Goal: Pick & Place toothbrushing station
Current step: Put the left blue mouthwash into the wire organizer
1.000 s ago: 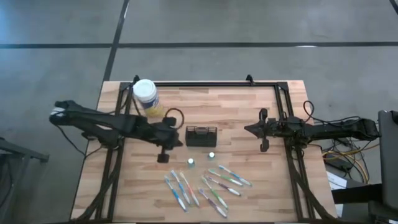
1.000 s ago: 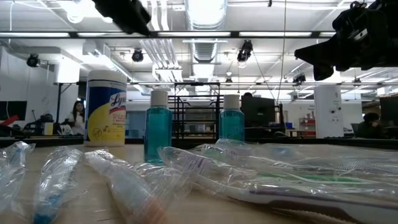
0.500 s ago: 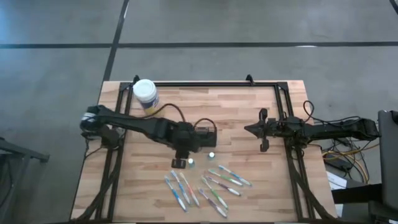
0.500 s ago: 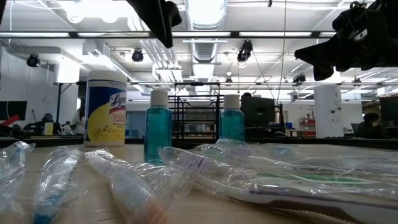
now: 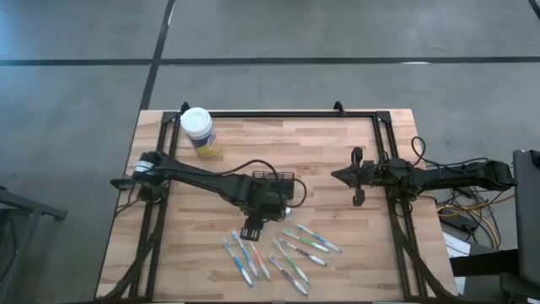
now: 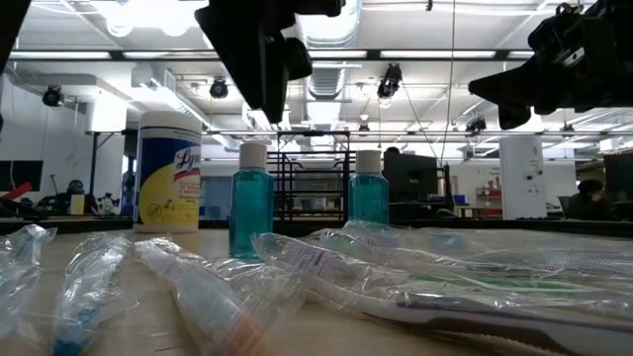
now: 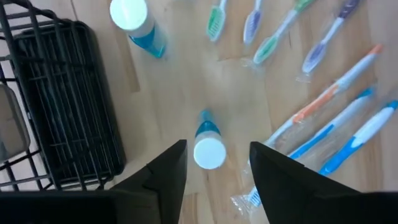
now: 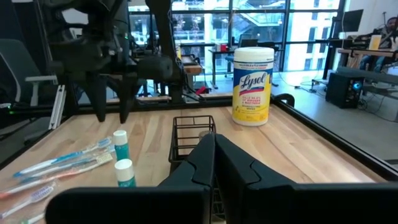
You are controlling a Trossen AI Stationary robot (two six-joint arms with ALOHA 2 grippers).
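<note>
Black mesh forms the toothbrushing station (image 5: 273,183), which stands upright on the wooden bench (image 5: 321,160), just beside the left pincer (image 5: 252,230) on its far side. That pincer hangs above the bench with its fingers (image 7: 163,176) spread apart, and a small blue bottle with a white cap (image 7: 208,148) stands directly below the gap between them. A second blue bottle (image 7: 135,22) stands near it, next to the station's side. Wrapped toothbrushes (image 5: 287,253) lie scattered just beyond the pincer's tips. The yellow canister (image 5: 199,132) stands well apart, at the bench's far corner. The right pincer (image 5: 356,178) hovers well away on the station's other side, fingers pressed together.
</note>
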